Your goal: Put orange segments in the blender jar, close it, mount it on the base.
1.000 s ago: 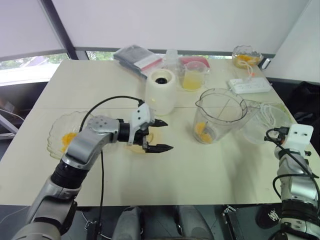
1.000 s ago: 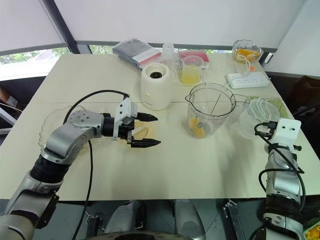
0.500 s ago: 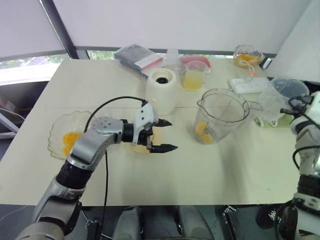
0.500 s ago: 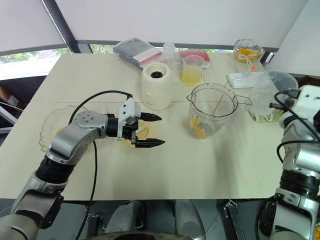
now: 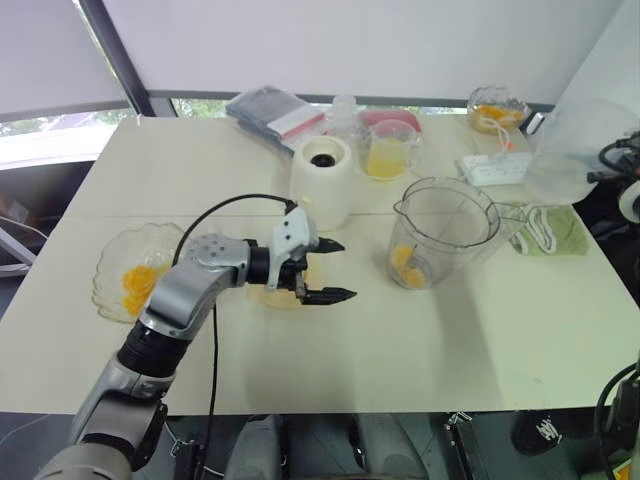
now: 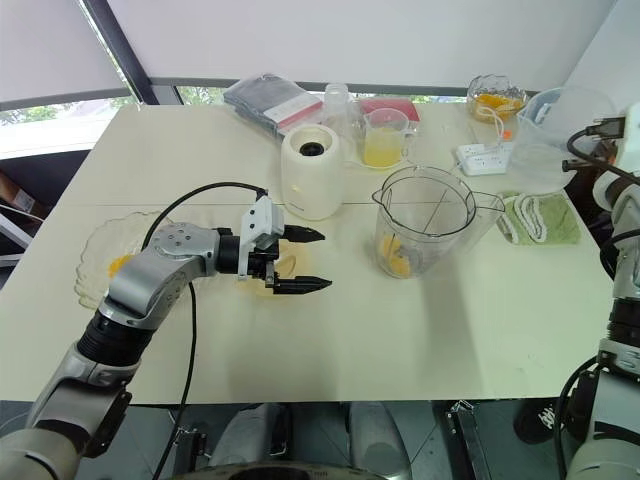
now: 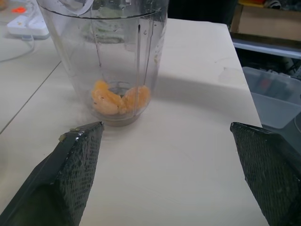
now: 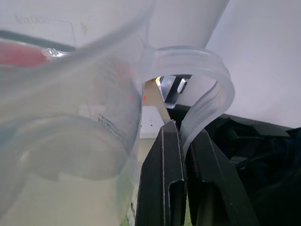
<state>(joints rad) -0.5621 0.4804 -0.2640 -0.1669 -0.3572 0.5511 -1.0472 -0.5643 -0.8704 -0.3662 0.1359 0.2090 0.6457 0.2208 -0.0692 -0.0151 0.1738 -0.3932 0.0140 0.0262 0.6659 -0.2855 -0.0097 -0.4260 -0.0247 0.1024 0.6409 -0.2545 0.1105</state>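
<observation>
Spreading bare toward its near edge, the tabletop (image 5: pixel 400 350) leaves open room in front of the jar (image 5: pixel 440 235). The jar stands upright and uncovered right of centre. It is near but clear of the white base (image 5: pixel 322 182) behind it to the left. A clear cup (image 6: pixel 555 135) hangs raised by the right edge near a green cloth (image 5: pixel 545 228), its looped handle pinched tight in the right claw (image 8: pixel 185 141). A glass bowl (image 5: pixel 115 262) sits close to the left edge with fruit inside. The left claw (image 5: pixel 338 270), spread wide and empty, hovers over the jar's lid between bowl and jar, pointing at the jar. Orange segments (image 7: pixel 120 98) lie at the jar's bottom.
</observation>
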